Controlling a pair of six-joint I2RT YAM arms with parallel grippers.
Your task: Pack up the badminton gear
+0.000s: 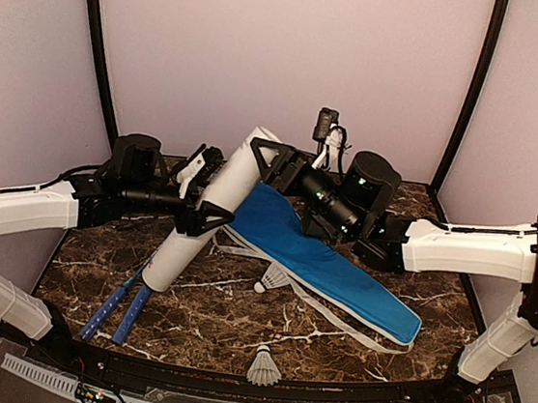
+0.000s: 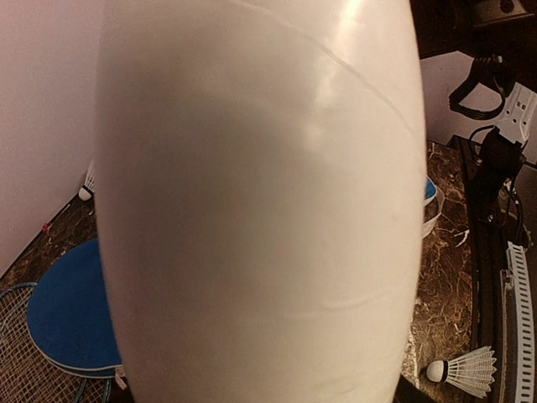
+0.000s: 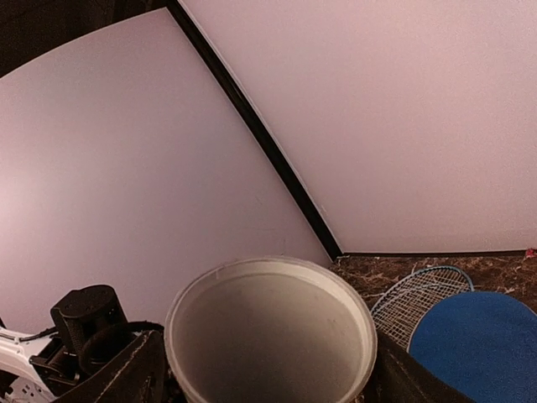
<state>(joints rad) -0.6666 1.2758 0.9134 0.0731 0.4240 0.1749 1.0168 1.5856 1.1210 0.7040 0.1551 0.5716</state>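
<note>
Well, my left end effector point(image 1: 204, 216) is clamped around the middle of the long white tube point(image 1: 212, 205), which slants up from the left side of the tabletop point(image 1: 216, 322) toward the middle of the far edge (from my left wrist its wall fills nearly the whole view). My right end effector point(image 1: 272, 158) sits at the raised end, whose open mouth faces my right wrist camera. Its fingers point(image 3: 126, 378) stand close against the rim on both sides, but whether they squeeze it I cannot tell.

Beneath the tube, the blue zip bag point(image 1: 339, 268) lies slantwise from the middle of the tabletop toward the near right corner, its white trim trailing along the near side. Two blue racket handles point(image 1: 121, 306) point to the near left corner. One shuttlecock point(image 1: 273, 278) rests mid-tabletop just beside the bag, and another shuttlecock point(image 1: 265, 364) stands at the middle of the near edge.
</note>
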